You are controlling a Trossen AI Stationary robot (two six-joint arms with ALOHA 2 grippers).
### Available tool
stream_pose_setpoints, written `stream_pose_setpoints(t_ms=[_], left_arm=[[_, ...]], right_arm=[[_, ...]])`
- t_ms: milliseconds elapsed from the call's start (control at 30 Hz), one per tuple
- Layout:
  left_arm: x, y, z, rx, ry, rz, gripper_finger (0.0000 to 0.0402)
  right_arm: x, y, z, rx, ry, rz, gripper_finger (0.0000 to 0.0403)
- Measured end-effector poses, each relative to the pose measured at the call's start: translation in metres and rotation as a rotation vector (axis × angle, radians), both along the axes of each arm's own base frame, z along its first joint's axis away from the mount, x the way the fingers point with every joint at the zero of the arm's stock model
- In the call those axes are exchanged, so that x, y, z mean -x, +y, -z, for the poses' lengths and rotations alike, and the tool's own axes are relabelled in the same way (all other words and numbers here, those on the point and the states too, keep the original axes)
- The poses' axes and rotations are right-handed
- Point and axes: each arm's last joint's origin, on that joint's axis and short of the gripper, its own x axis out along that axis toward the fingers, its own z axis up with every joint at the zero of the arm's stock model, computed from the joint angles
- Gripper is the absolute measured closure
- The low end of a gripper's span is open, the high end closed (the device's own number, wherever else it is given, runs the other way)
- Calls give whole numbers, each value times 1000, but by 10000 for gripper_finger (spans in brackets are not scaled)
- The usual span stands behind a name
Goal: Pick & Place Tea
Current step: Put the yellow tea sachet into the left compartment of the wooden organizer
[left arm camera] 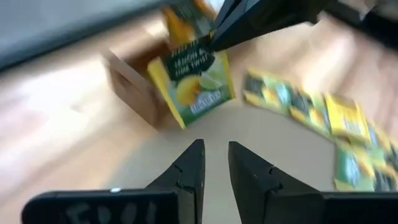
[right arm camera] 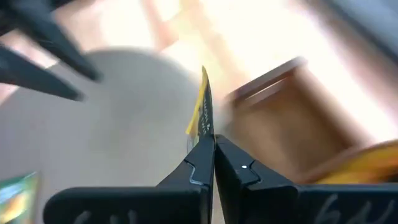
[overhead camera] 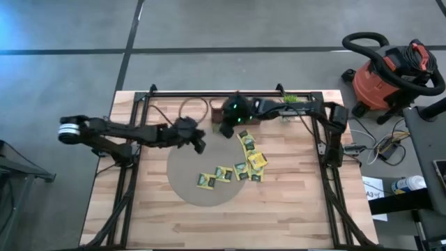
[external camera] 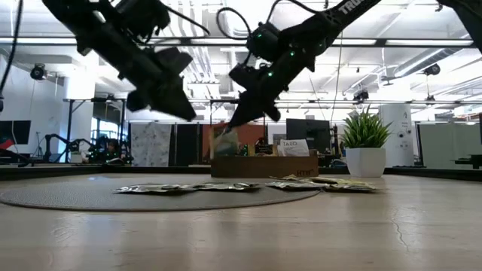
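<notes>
Right claw point(right arm camera: 213, 149) pinching "Lemon Twist" sachet point(left arm camera: 193, 84)

This looks like a robot lab in a big office room. A wooden table point(overhead camera: 279, 209) stands on a grey concrete floor point(overhead camera: 70, 42), with an orange shop vacuum point(overhead camera: 380, 77) past its far right corner. Behind are long ceiling lights point(external camera: 422, 53), computer screens point(external camera: 305, 134) and a potted plant point(external camera: 367, 143).

Pale planked wood with a smooth matt finish forms the table point(overhead camera: 279, 209), bearing a matt grey round mat point(overhead camera: 185, 174), glossy printed paper tea sachets point(overhead camera: 252, 162) and a brown wooden tray point(right arm camera: 292, 118).
</notes>
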Motion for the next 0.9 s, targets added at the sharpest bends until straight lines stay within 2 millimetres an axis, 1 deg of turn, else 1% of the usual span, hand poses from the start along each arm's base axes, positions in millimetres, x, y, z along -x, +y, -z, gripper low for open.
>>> stream_pose_setpoints(t_ms=[67,133,233,300,367,467,567,767,900], left_arm=[[5,4,-8,-23,-36,-47,335],[8,8,-14,-30,-63,-70,335],[9,14,-16,-35,-84,-98,335],[7,17,-15,-36,-91,-108,335],[7,19,-14,-35,-85,-116,335],[7,20,-12,-34,-78,-119,335],[7,20,-12,-34,-80,-119,335],[7,22,-12,-47,-70,-118,335],[8,24,-12,-49,-69,-123,335]], right_arm=[[7,-18,-6,68,-14,34,394],[14,-38,-8,96,-31,59,394],[21,-63,-2,74,-60,51,394],[25,-73,7,53,-43,56,394],[25,-77,15,52,-27,39,394],[23,-76,19,65,-35,-32,394],[20,-74,20,94,-39,-65,394],[17,-77,17,181,-67,-90,394],[17,-76,22,196,-35,-118,394]])
